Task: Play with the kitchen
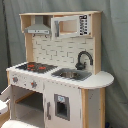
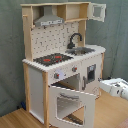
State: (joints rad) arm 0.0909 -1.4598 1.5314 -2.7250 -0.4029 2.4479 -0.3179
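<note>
- The kitchen [image 1: 57, 70] fills both exterior views, standing upright on a wooden floor [image 2: 15, 119] against a grey backdrop.
- On the worktop I've got the hob [image 2: 52, 59] at one end and the sink [image 2: 82, 50] with its black faucet [image 2: 75, 39] at the other; nothing is sitting on either.
- The oven door [image 2: 72, 104] is already swung out sideways and hanging open in the second exterior view. That's one bit of play I'd call done.
- Up top, the small cabinet door [image 2: 98, 11] by the hood [image 2: 48, 19] is swung open too.
- My gripper [image 2: 114, 87] comes in from the second exterior view's right edge, near the lower cabinet and apart from the oven door. I cannot tell whether the pincer is open or closed.
- The knobs [image 2: 57, 75] on the front panel look untouched to me, and so does the faucet; in my judgement most of the playing is left.
</note>
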